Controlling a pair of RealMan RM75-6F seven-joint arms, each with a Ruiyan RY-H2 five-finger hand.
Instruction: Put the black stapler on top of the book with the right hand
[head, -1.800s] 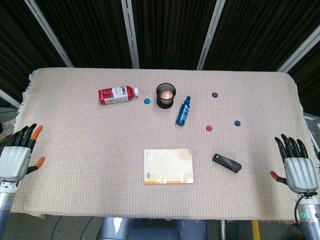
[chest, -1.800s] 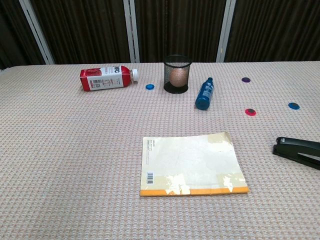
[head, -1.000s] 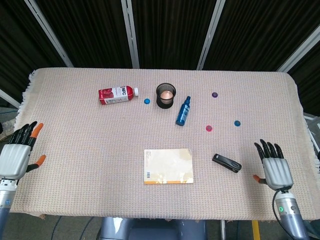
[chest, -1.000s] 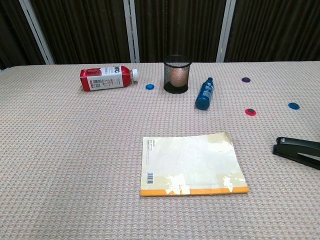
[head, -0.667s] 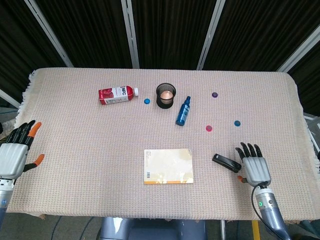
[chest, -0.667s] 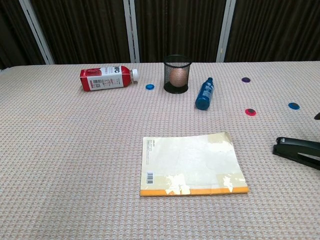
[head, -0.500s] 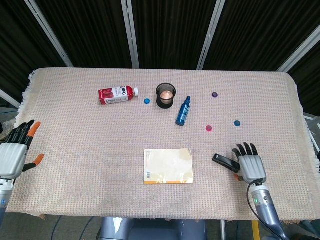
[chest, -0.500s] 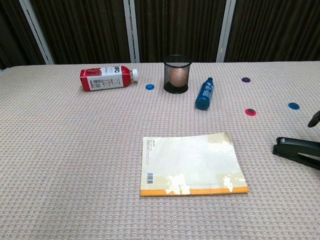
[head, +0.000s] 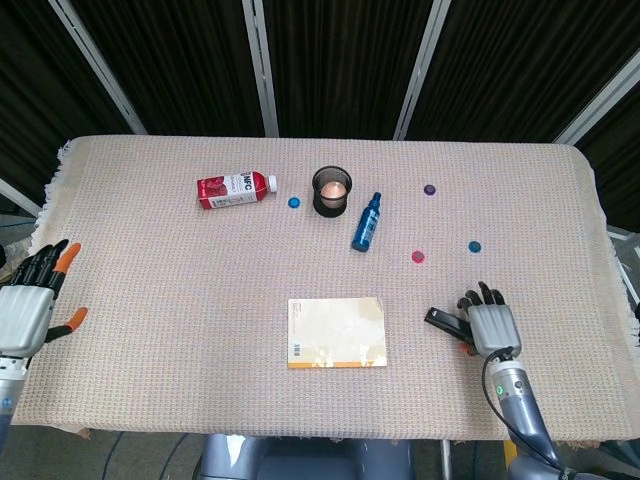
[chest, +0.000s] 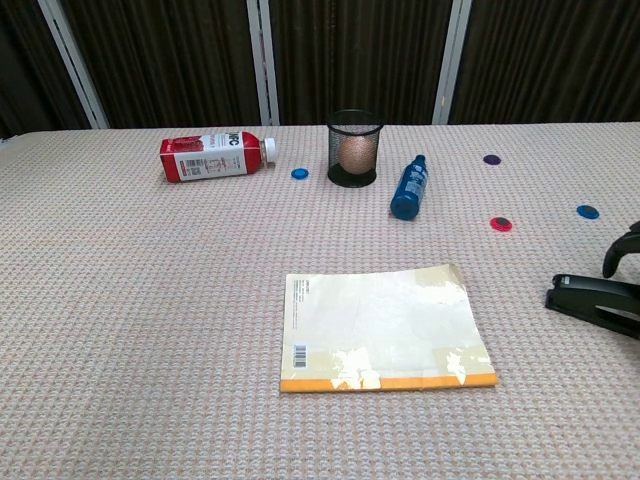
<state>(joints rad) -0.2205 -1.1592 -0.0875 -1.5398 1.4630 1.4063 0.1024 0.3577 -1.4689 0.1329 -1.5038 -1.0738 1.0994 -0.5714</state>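
The black stapler (head: 446, 322) lies on the cloth to the right of the book (head: 337, 332), a thin pale-yellow paperback lying flat near the table's front edge. My right hand (head: 490, 325) hovers over the stapler's right end with its fingers apart and bent slightly downward; no grip shows. The chest view has the stapler (chest: 596, 298) at the right edge, the book (chest: 385, 325) in the middle, and only dark fingertips (chest: 618, 250) of the right hand just above the stapler. My left hand (head: 28, 308) stays open at the table's left edge, holding nothing.
At the back lie a red bottle (head: 235, 189), a black mesh cup (head: 332, 190) and a blue spray bottle (head: 366, 222). Small discs dot the cloth: blue (head: 294, 202), purple (head: 429, 189), pink (head: 418, 257) and blue (head: 475, 246).
My right hand has travelled leftward from the table's right edge until it reaches the stapler's right end. Stapler, book and left hand have stayed put.
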